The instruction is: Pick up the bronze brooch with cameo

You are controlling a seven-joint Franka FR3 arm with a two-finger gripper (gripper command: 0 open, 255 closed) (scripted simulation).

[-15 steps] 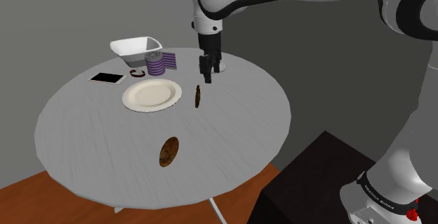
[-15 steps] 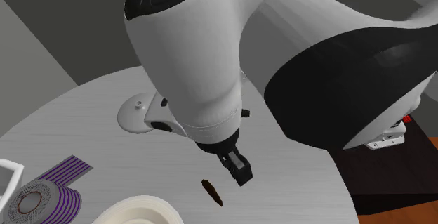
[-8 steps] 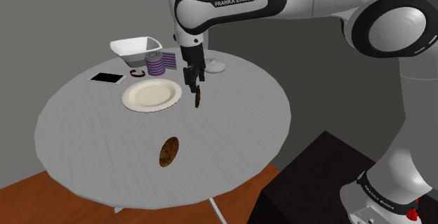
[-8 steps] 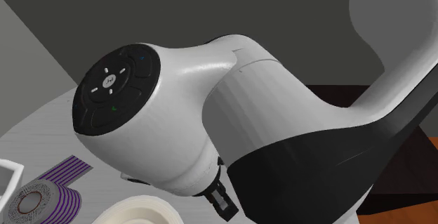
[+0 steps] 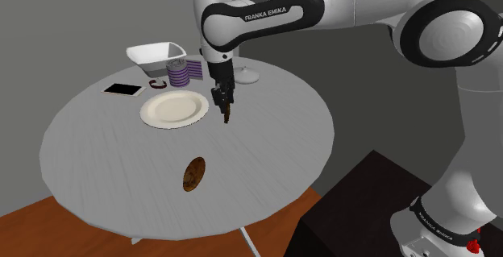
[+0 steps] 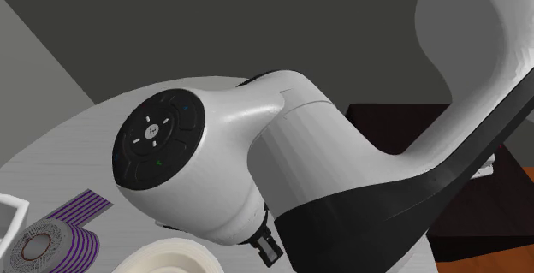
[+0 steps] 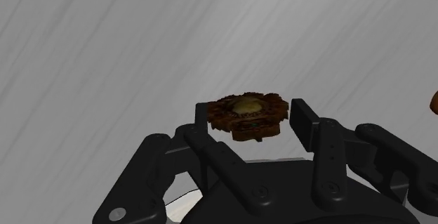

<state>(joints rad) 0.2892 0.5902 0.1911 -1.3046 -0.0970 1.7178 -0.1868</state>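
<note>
A home room: round grey table (image 5: 266, 151), cream plate (image 5: 174, 109), wooden floor (image 5: 32, 223).

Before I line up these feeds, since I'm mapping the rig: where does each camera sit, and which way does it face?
Shoulder view: beside and behind the stand, looking down across the round table; the arm shows.
Second exterior view: close over the table, facing the arm, which looms large.
Wrist view: on the hand, facing the table; the gripper straddles the brooch.
Shoulder and second exterior views share the plate.
</note>
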